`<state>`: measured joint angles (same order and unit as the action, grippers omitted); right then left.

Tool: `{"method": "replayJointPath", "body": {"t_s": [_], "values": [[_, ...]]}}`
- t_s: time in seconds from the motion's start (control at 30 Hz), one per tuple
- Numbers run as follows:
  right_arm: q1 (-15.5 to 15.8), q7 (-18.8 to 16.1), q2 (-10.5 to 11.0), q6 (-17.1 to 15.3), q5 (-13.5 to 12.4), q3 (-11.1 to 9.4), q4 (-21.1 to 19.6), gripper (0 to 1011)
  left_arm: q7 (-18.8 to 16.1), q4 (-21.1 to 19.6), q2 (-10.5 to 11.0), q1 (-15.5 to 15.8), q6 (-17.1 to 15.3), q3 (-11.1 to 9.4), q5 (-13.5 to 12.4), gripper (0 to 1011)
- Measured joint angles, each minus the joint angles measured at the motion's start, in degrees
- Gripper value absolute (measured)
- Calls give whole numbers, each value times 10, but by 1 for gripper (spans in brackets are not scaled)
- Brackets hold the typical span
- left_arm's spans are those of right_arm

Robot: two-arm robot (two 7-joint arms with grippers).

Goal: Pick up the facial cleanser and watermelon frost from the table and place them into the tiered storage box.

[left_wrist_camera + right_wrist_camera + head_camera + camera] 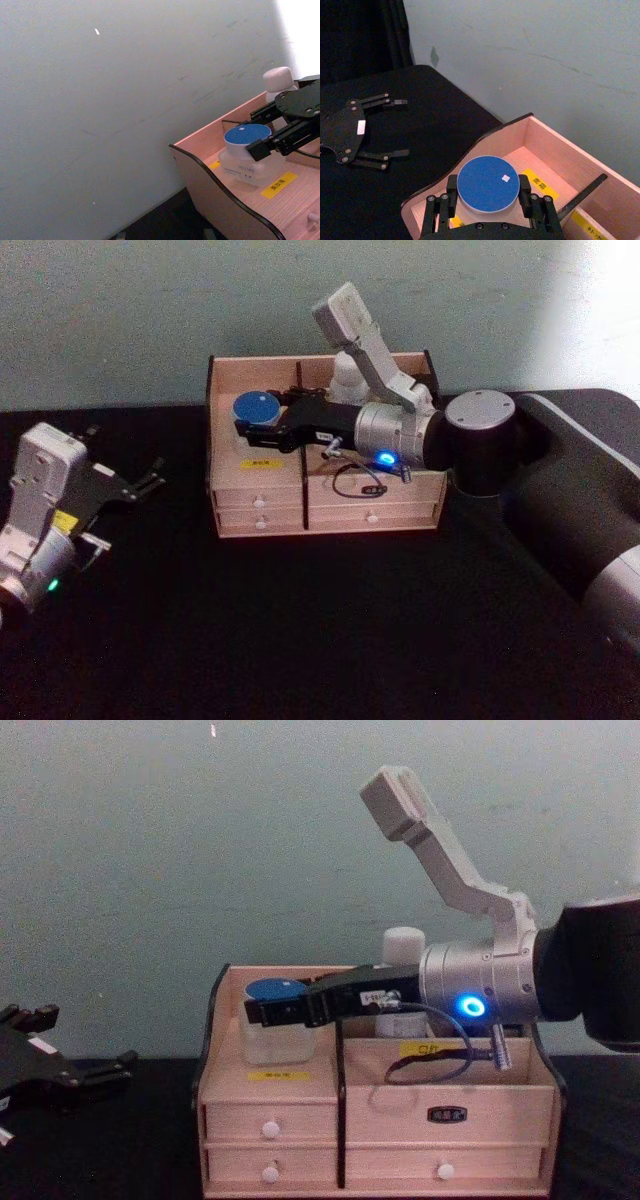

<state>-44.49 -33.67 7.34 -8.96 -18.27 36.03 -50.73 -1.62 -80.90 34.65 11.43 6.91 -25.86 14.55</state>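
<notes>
The watermelon frost (257, 406), a frosted jar with a blue lid (487, 183), stands in the front left compartment of the tiered storage box (260, 478). My right gripper (488, 189) reaches over the box from the right and is shut on the jar, one finger on each side of the lid. From the side, the jar (268, 1038) rests on the compartment floor. The facial cleanser (347, 375) stands upright in the back right compartment, its white cap (403, 944) showing behind the arm. My left gripper (128, 508) is held open above the table, left of the box.
The box (450, 1105) stands at the back of the black table against a pale wall, with drawers facing me. A divider (580, 195) separates its compartments. A loose black cable (355, 485) hangs from the right wrist over the box front.
</notes>
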Motion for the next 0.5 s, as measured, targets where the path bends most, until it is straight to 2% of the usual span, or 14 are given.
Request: {"method": "replayJointPath", "body": {"t_s": [0.5], "values": [[2,-1,-2,-4,7,-4,4,728,0,0,0,0,0,0,0,1001]]}}
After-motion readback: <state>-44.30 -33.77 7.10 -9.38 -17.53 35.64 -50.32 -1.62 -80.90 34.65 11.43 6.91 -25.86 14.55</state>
